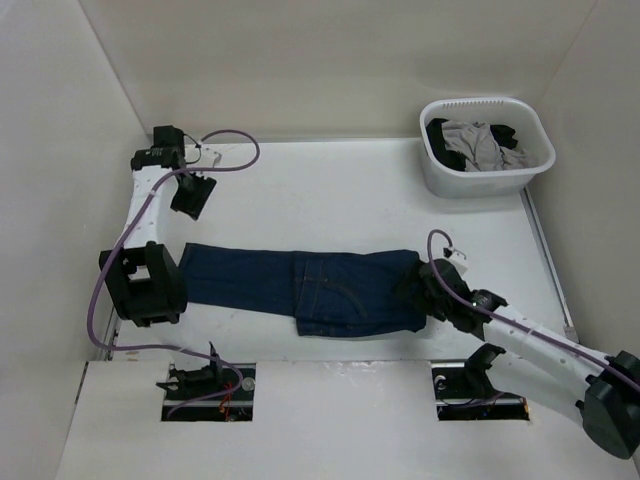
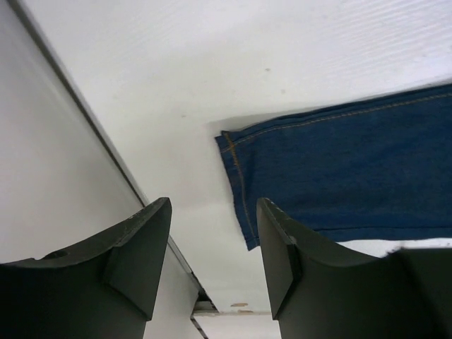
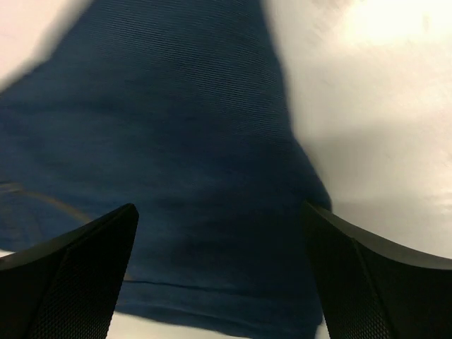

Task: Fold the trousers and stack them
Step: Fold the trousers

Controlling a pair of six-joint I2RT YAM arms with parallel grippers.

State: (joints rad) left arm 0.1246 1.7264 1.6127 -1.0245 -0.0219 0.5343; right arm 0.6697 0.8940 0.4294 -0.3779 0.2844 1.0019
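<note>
The dark navy jeans (image 1: 310,288) lie flat across the middle of the table, legs to the left, waist part to the right with one layer folded over it. My left gripper (image 1: 150,285) is open above the leg hems; in the left wrist view (image 2: 214,233) the hem end of the jeans (image 2: 339,169) lies just beyond its fingers. My right gripper (image 1: 418,285) is open low over the jeans' right edge; its wrist view (image 3: 219,247) shows blue denim (image 3: 176,141) between the spread fingers, not gripped.
A white laundry basket (image 1: 452,180) with grey and dark clothes stands at the back right. White walls close the table on the left, back and right. Two cut-outs with cables sit at the near edge.
</note>
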